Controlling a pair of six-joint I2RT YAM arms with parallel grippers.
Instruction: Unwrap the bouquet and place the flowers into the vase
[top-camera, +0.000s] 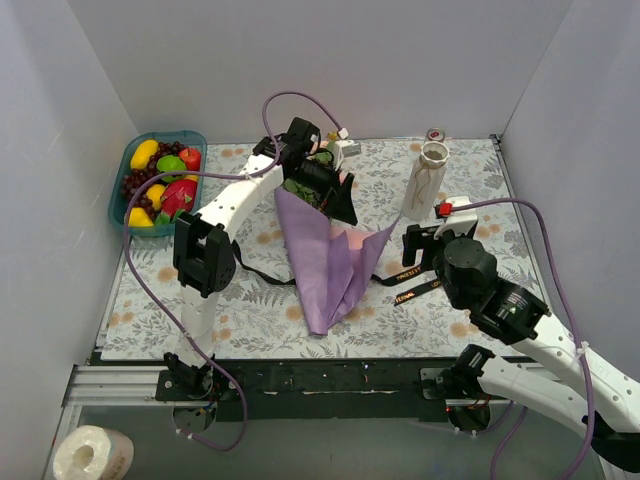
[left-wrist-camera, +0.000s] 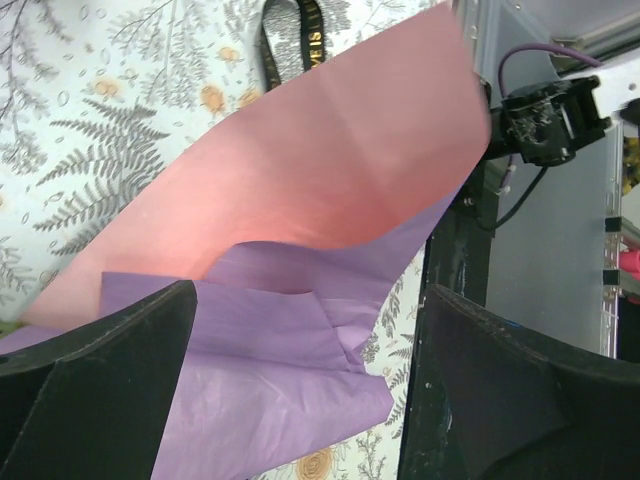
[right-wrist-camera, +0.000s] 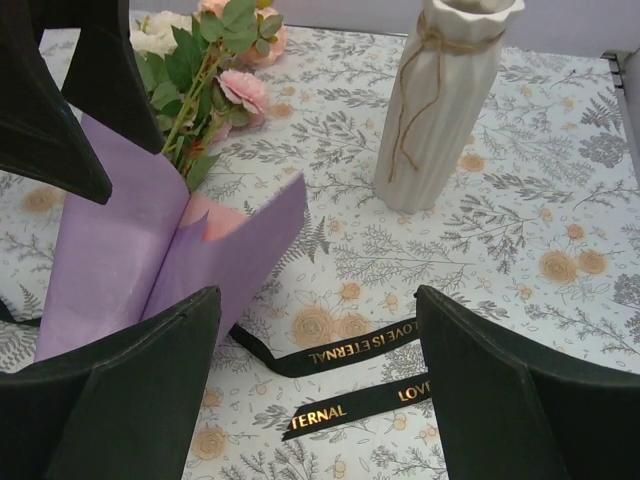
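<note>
A purple paper cone with a pink lining sheet (top-camera: 320, 270) lies loosened on the floral-patterned counter (top-camera: 240, 310), near the middle. Its point is toward the near edge and its mouth toward the far side. The cream-white, pink and peach fake roses with green leaves (right-wrist-camera: 200, 60) are in that far, open end of the paper, their heads resting on the counter just past the purple edge. The pink sheet (left-wrist-camera: 330, 160) is folded outward to the right of the purple one.

The left arm's fingers (top-camera: 330, 195) hang over the mouth of the cone, by the leaves. They are spread wide, with the paper below them and nothing gripped.

The right arm's fingers (top-camera: 415, 248) sit to the right of the paper, nearer than the vase. They are also spread wide and empty.

A black ribbon with gold lettering (right-wrist-camera: 350, 355) lies untied on the counter. Two strips of it run below the right fingers, and another length trails out to the left of the cone.

The slim cream-white ribbed ceramic vase with a twine tie (top-camera: 425, 180) stands upright at the far right, apart from the paper, with no stems in it. A small red-topped round jar (top-camera: 435, 133) stands just behind it. A teal tray of colourful plastic fruit (top-camera: 168, 135) is in the far left corner.
</note>
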